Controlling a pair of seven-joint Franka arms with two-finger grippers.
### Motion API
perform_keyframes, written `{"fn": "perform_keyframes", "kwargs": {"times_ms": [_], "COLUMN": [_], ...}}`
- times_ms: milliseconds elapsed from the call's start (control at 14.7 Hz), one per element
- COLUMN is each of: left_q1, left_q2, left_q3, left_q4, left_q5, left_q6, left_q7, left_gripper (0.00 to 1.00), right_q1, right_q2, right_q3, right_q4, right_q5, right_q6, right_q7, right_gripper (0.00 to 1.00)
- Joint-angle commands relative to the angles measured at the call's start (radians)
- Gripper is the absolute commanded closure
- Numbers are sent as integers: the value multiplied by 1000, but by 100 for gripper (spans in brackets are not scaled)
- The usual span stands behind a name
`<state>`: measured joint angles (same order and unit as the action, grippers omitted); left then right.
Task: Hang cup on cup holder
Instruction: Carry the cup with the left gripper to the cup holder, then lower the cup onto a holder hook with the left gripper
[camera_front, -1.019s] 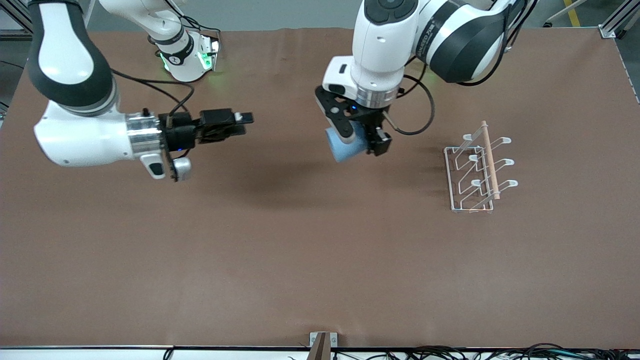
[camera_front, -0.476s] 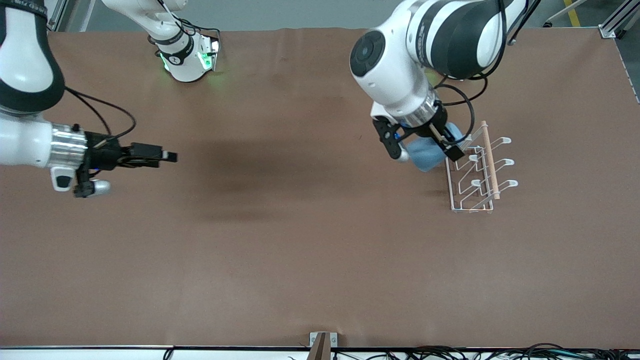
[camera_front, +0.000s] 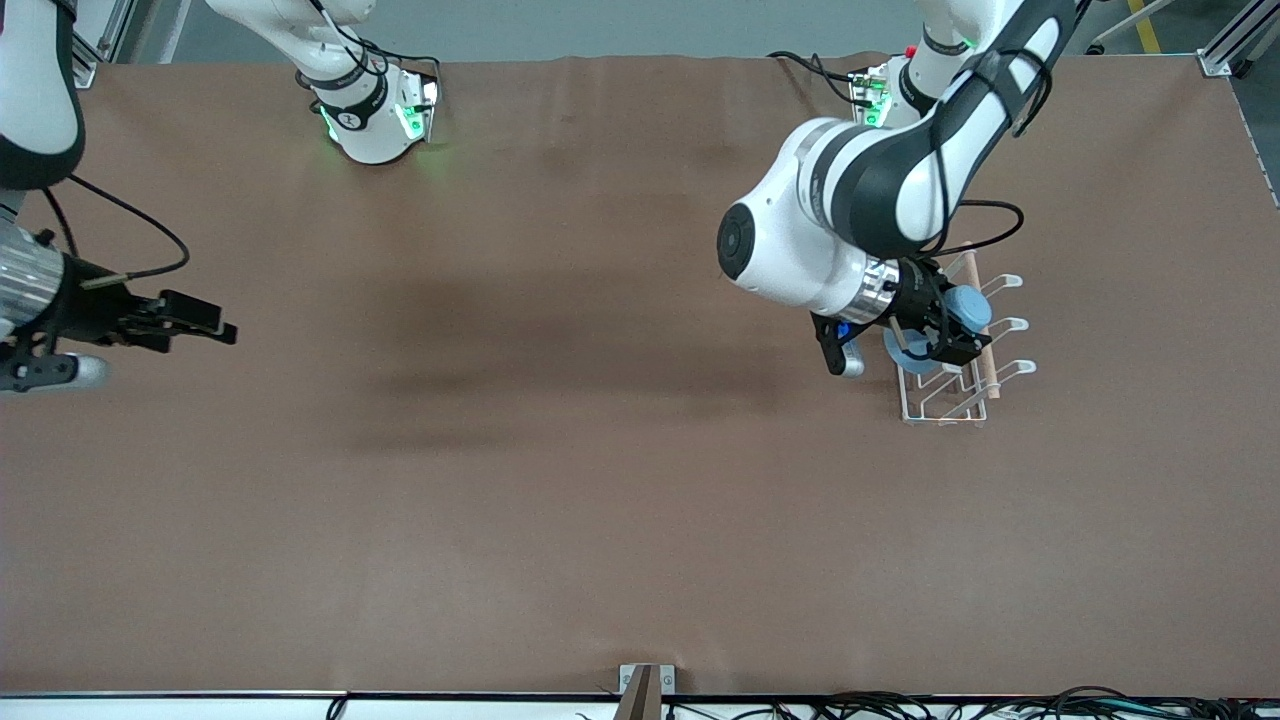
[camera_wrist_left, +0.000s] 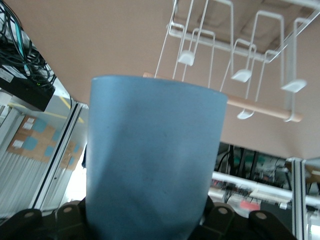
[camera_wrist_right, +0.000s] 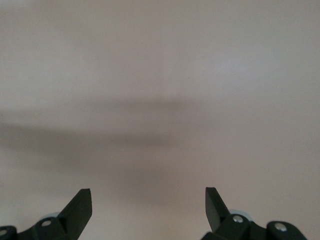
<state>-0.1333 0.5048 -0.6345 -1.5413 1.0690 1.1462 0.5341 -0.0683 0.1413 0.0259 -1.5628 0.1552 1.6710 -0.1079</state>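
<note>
The light blue cup (camera_front: 962, 307) is held tilted in my left gripper (camera_front: 945, 335), right at the white wire cup holder (camera_front: 940, 418) toward the left arm's end of the table. I cannot tell whether the cup touches a prong or the wooden rod (camera_front: 983, 345). In the left wrist view the cup (camera_wrist_left: 150, 160) fills the space between the jaws, with the holder's prongs (camera_wrist_left: 242, 75) and rod (camera_wrist_left: 260, 107) close past it. My right gripper (camera_front: 215, 328) is open and empty, well above the table at the right arm's end, and also shows in the right wrist view (camera_wrist_right: 148, 200).
The brown table (camera_front: 600, 480) carries nothing else. Cables run along its edge nearest the front camera (camera_front: 900, 705). The two arm bases stand at the edge farthest from the front camera (camera_front: 375, 115).
My left gripper carried the cup from over the table's middle to the cup holder and turned it. My right arm drew back toward its own end of the table.
</note>
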Motion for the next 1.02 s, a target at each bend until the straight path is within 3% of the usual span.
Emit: {"fn": "perform_keyframes", "kwargs": {"times_ms": [0, 204, 340, 612, 951], "left_q1": [-8, 13, 30, 21, 21], "left_q2": [50, 86, 124, 175, 218], "left_q3": [-1, 13, 27, 39, 39], "left_q4": [-22, -28, -25, -28, -33], "left_q5": [104, 163, 193, 200, 203], "left_q6": [-77, -88, -88, -115, -132], "left_q7": [26, 27, 27, 27, 23], "left_gripper": [71, 72, 72, 72, 71], "right_q1": [36, 84, 135, 134, 119], "right_q2": [-6, 0, 0, -14, -89], "right_q3": [6, 6, 8, -1, -3], "right_q4": [105, 252, 256, 264, 253], "right_q5": [-100, -215, -224, -221, -207], "right_q6": [-25, -86, -93, -109, -275], "right_q7": [16, 10, 22, 8, 30], "right_gripper": [0, 0, 0, 0, 0]}}
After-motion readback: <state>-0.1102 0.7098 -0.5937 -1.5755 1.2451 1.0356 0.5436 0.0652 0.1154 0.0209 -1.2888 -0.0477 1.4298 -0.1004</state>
